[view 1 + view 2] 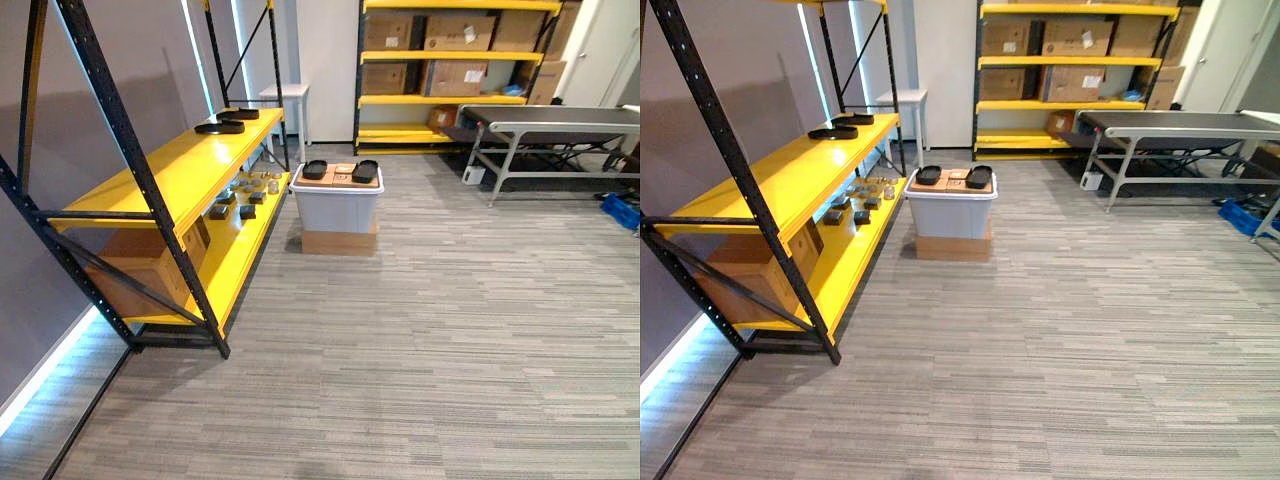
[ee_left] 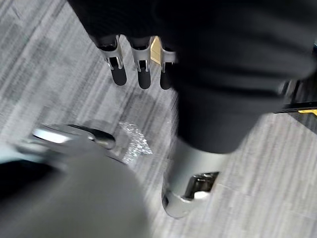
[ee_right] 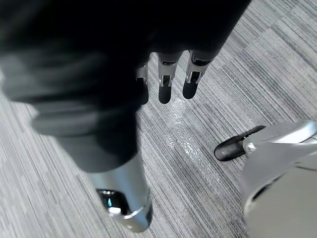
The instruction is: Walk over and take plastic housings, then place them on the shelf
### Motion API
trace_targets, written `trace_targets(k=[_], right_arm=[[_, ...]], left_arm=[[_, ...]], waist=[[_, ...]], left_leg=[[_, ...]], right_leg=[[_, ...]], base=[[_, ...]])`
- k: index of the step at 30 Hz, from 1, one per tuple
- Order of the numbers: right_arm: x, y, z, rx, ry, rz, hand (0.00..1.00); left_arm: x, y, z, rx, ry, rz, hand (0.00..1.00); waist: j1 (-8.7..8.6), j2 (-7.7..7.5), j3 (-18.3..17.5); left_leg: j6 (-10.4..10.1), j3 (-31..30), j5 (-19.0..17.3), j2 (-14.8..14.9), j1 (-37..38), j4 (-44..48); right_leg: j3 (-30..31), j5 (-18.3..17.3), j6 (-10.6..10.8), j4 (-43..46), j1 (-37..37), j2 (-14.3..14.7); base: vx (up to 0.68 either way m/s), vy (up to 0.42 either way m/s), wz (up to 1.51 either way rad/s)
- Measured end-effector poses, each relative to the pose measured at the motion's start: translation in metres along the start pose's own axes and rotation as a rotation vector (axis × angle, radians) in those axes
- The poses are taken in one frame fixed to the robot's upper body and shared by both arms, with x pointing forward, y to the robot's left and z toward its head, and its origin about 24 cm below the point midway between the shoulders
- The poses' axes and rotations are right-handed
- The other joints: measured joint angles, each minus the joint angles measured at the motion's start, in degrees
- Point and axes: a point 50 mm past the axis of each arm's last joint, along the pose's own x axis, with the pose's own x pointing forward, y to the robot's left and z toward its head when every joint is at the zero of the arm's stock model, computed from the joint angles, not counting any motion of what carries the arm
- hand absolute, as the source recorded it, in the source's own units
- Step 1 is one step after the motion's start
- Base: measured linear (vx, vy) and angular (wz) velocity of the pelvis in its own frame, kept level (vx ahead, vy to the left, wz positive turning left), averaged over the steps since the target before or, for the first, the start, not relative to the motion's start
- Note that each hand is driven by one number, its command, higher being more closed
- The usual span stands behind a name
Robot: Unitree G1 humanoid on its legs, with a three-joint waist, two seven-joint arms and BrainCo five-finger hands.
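- Where the left wrist view looks along it, the left robot hand (image 2: 144,74) is seen hanging above the grey striped carpet (image 2: 59,64), its fingers held straight and apart from the thumb, empty.
- The right robot hand (image 3: 166,89) is shown likewise in its own wrist view: fingers straight, thumb apart, nothing clasped, carpet below.
- Well ahead of the robot, two black plastic housings (image 1: 315,170) are laid on top of a grey storage bin (image 1: 336,212), one toward each end of it, with flat brown cardboard pieces (image 1: 343,170) under them.
- The bin is stacked on a cardboard box (image 1: 338,242) that stands on the carpet, just beside the far end of the yellow shelf (image 1: 170,175).
- Two more housings (image 1: 219,127) are placed side by side at the far end of the shelf's upper level.
- On the lower level small dark and pale parts (image 1: 245,195) are scattered, and a large cardboard carton (image 1: 165,250) is stored nearer the robot.
- Against the far wall a second yellow rack (image 1: 440,100) is loaded with cardboard boxes, a white stool (image 1: 285,95) is set to its left, and a grey metal table (image 1: 560,120) is stood to its right.
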Motion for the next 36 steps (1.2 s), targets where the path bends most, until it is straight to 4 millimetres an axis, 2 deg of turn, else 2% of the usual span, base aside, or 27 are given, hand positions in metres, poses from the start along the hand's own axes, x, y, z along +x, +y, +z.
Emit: trace_targets(k=[2,3,5,8,10,18,26,29,34,36], right_arm=[[0.004,0.009,0.027,0.008,-0.075,0.017,0.00],[0.004,0.009,0.035,0.025,-0.097,0.015,0.00],[0.004,0.006,0.067,0.060,-0.203,0.001,0.00],[0.001,-0.005,0.094,0.036,-0.288,-0.030,0.00],[0.001,-0.009,0.101,0.033,-0.305,-0.040,0.00],[0.002,-0.003,0.091,0.116,-0.276,-0.009,0.00],[0.004,0.003,0.058,0.123,-0.176,0.009,0.00],[0.004,0.010,0.051,0.114,-0.159,0.030,0.00],[0.005,0.021,0.052,0.098,-0.158,0.060,0.00],[0.005,0.026,0.053,0.082,-0.161,0.075,0.00]], left_arm=[[0.003,-0.003,0.026,0.007,-0.080,-0.002,0.00],[0.003,-0.002,0.033,0.007,-0.105,0.002,0.00],[0.002,0.009,0.051,-0.002,-0.179,0.035,0.00],[0.000,0.025,0.054,0.006,-0.194,0.075,0.00],[-0.001,0.029,0.048,-0.019,-0.184,0.084,0.00],[-0.003,0.033,0.036,-0.102,-0.176,0.103,0.00],[-0.004,0.021,0.018,-0.123,-0.136,0.074,0.00],[-0.004,0.020,0.017,-0.123,-0.133,0.070,0.00],[-0.003,0.013,0.021,-0.101,-0.140,0.047,0.00],[-0.002,0.011,0.025,-0.102,-0.149,0.043,0.00]], waist=[[-0.14,0.50,0.98],[-0.15,0.69,1.11],[-0.12,1.25,1.25],[-0.01,1.18,1.35],[-0.06,1.20,1.36],[-0.11,1.34,1.46],[-0.12,1.33,1.46],[-0.10,1.29,1.49],[0.10,1.04,1.69],[0.26,0.73,2.19]], left_leg=[[-1.72,-0.25,1.09,0.03,0.16,-1.41],[-1.90,-0.19,1.21,0.09,0.14,-1.62],[-1.94,0.02,1.24,0.51,0.24,-2.17],[-1.94,0.80,1.23,0.89,1.51,-3.37],[-1.93,1.25,1.23,1.00,2.06,-3.71],[-1.91,2.33,1.24,1.35,2.74,-4.07],[-1.28,2.84,1.65,1.52,3.66,-5.57],[-1.28,3.23,1.64,1.53,3.63,-5.88],[-1.19,4.05,1.56,1.46,2.70,-6.46],[-0.45,4.55,0.95,1.37,2.01,-6.10]], right_leg=[[-0.86,0.00,0.01,-0.07,-0.15,-0.07],[-0.86,0.00,0.01,-0.08,-0.25,-0.03],[-0.82,0.00,0.01,-0.15,-0.38,0.35],[-0.55,-0.01,0.02,-0.96,0.60,0.84],[-0.37,-0.03,0.04,-0.99,0.90,0.96],[0.28,-0.03,0.06,-1.03,1.09,1.27],[0.92,-0.02,0.06,-1.78,1.70,1.59],[1.11,-0.02,0.06,-1.89,1.47,1.64],[1.69,-0.02,0.06,-1.90,-0.02,1.65],[2.26,-0.10,0.16,-1.85,-0.72,1.60]], base=[[-0.01,-0.053,0.14],[0.00,-0.043,0.03],[0.00,-0.035,-0.01],[0.00,-0.024,-0.07],[0.01,-0.005,-0.10],[-0.01,-0.006,-0.06],[-0.01,-0.002,-0.03],[0.00,-0.003,-0.04],[0.00,0.001,-0.09],[0.02,0.014,-0.11]])
